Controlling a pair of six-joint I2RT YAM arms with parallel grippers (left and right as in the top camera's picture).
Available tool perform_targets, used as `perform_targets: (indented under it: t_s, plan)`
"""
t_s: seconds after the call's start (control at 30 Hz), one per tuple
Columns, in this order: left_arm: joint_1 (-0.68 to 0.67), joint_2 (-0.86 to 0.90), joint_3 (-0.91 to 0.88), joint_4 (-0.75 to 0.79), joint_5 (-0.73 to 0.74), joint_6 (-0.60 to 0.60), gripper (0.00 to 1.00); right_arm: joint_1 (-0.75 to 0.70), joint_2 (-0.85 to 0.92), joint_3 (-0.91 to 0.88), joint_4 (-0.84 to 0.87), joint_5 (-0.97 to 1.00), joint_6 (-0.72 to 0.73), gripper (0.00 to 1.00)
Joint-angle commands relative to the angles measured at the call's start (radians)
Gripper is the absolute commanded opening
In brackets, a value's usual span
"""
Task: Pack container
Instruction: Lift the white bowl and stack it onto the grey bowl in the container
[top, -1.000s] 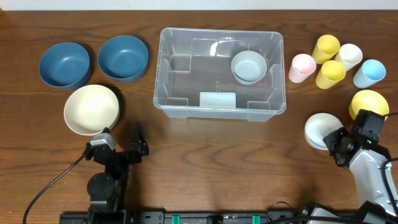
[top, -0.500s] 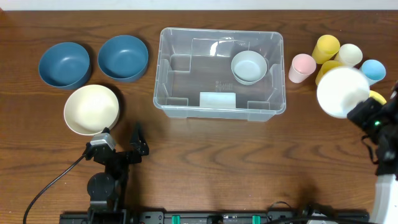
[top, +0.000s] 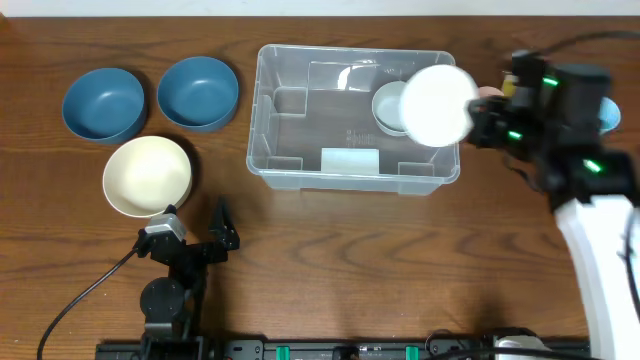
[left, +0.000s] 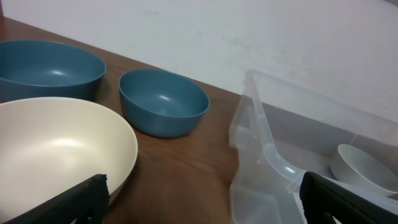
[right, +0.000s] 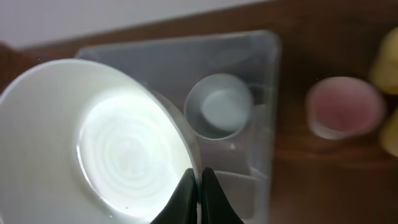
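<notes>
A white bowl (top: 438, 104), a cream bowl (top: 147, 176), a clear bin (top: 320, 120), a brown wood-grain table (top: 350, 260); the blurred cup (right: 345, 106) looks pink.

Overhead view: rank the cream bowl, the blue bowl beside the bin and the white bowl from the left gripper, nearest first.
1. Cream bowl, just beyond the left gripper.
2. Blue bowl, left of the bin.
3. White bowl, over the bin's right end.

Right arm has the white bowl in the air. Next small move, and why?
Probably shift it a bit left, then lower. The round white bowl hangs over the right rim of the large clear plastic container, partly above the small pale grey-blue bowl inside; the container's left half holds no bowl.
</notes>
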Motion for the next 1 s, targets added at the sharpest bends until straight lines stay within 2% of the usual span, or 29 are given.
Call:
perform_targets:
  t_s: [0.0,0.17,0.33,0.7,0.97]
  plan:
    - [-0.002,-0.006,-0.018,-0.038,-0.03,0.017,0.98,0.076,0.084,0.068,0.027,0.095,-0.014,0.01]
    - [-0.002,-0.006,-0.018,-0.038,-0.03,0.017,0.98,0.15,0.222,0.164,0.024,0.259,-0.013,0.01]
    - [-0.002,-0.006,-0.018,-0.038,-0.029,0.017,0.98,0.159,0.319,0.219,0.026,0.354,0.014,0.01]
    - [-0.002,-0.006,-0.018,-0.038,-0.029,0.017,0.98,0.154,0.48,0.224,0.048,0.372,0.032,0.01]
    - [-0.002,-0.006,-0.018,-0.038,-0.029,0.017,0.98,0.151,0.529,0.224,0.109,0.374,0.032,0.01]
